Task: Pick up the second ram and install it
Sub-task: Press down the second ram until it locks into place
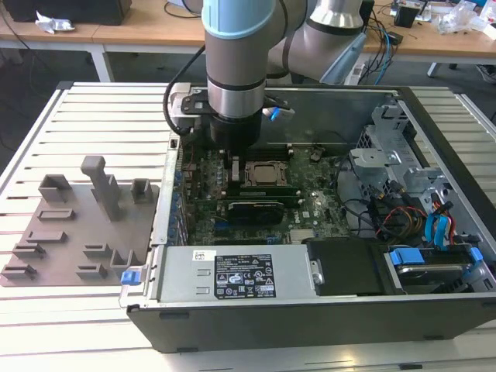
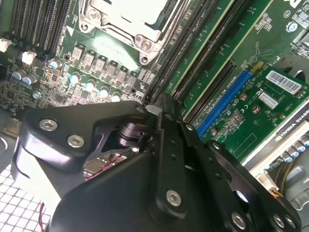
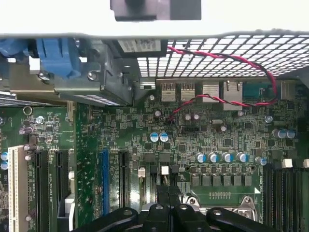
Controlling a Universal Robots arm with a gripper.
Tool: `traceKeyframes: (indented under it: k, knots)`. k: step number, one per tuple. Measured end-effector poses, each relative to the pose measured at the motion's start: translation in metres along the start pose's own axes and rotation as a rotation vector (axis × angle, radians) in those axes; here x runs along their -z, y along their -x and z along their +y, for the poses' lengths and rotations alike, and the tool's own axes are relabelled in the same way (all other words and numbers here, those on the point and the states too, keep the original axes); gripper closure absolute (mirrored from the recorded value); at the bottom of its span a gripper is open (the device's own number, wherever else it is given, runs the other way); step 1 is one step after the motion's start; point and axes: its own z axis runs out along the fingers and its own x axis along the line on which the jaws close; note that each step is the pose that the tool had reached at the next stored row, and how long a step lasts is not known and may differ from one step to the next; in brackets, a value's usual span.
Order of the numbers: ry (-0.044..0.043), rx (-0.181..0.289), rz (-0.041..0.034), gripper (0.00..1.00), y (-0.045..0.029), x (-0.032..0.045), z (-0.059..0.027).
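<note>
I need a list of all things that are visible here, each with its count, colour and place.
PC case: one, black, open on the slatted table.
Motherboard: one, green, inside the case.
CPU socket: one, silver, middle of the board.
RAM: two sticks in the slots, green, beside the socket.
Card: one, black, near the socket.
Holder blocks: one set, grey, exterior view's left.
Arm: one, grey and blue, above the board.
Claw: one, black, at the slots by the socket.
</note>
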Motion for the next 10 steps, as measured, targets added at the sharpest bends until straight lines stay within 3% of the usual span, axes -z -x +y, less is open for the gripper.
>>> traceKeyframes:
  k: [2, 5, 6, 7, 9, 10]
  knots:
    - [0.0000, 0.000, -0.0002, 0.90, 0.0000, -0.0005, 0.0000]
    - [-0.0001, 0.000, -0.0003, 0.90, 0.0001, 0.0114, -0.0010]
    - [0.0036, 0.000, -0.0018, 0.90, 0.0002, 0.0125, -0.0054]
    - [0.0077, 0.000, -0.0055, 0.90, 0.0002, 0.0126, -0.0087]
    - [0.0192, 0.000, -0.0220, 0.90, 0.0004, 0.0125, -0.0182]
    - [0.0260, 0.000, -0.0252, 0.90, 0.0005, 0.0125, -0.0239]
